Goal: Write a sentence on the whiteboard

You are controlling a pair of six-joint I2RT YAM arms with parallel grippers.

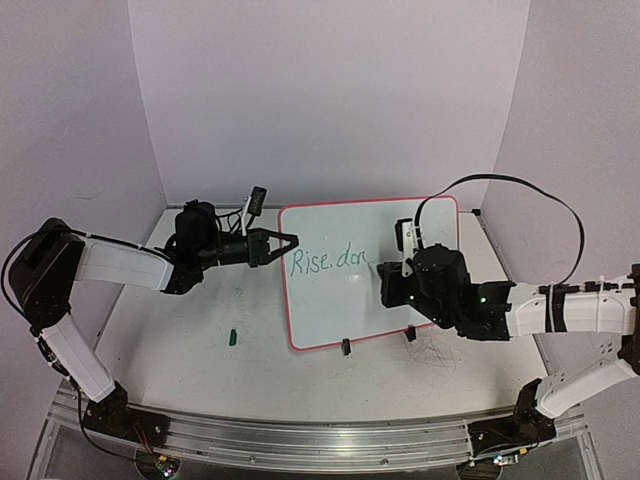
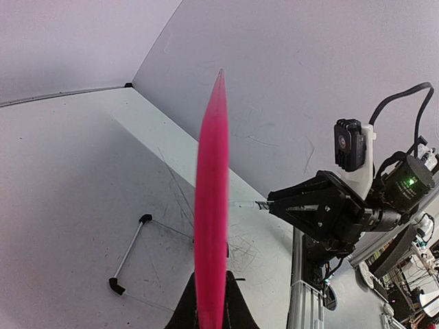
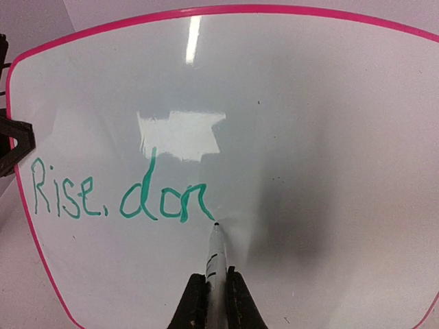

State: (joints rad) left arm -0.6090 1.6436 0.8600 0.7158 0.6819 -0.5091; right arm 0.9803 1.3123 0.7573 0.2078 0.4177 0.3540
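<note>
Right wrist view, nearest first: the right gripper point(image 3: 216, 291) has its two fingers pressed onto a marker point(image 3: 214, 257), barrel pointing away from the lens. The tip sits on the whiteboard point(image 3: 322, 123) just past the tail of the last "n". Green lettering point(image 3: 123, 195) reads "Rise, don", all on the board's left half w/ plenty of bare white to the right (the bright patch above the "d" is only glare). Farther off, at the left rim, the left gripper point(image 1: 277, 245) pinches the pink frame edge-on, steadying the board. The board stands tilted on its black clip feet point(image 1: 345, 347) mid-table, betw. the two arms. My read: the writing step is under way, the sentence unfinished, prob. mid-word. The next move calls for a short lift or slide rightward to start the next letter on the same baseline, w/ light, even pressure so the board doesn't rock in the left grip.
</note>
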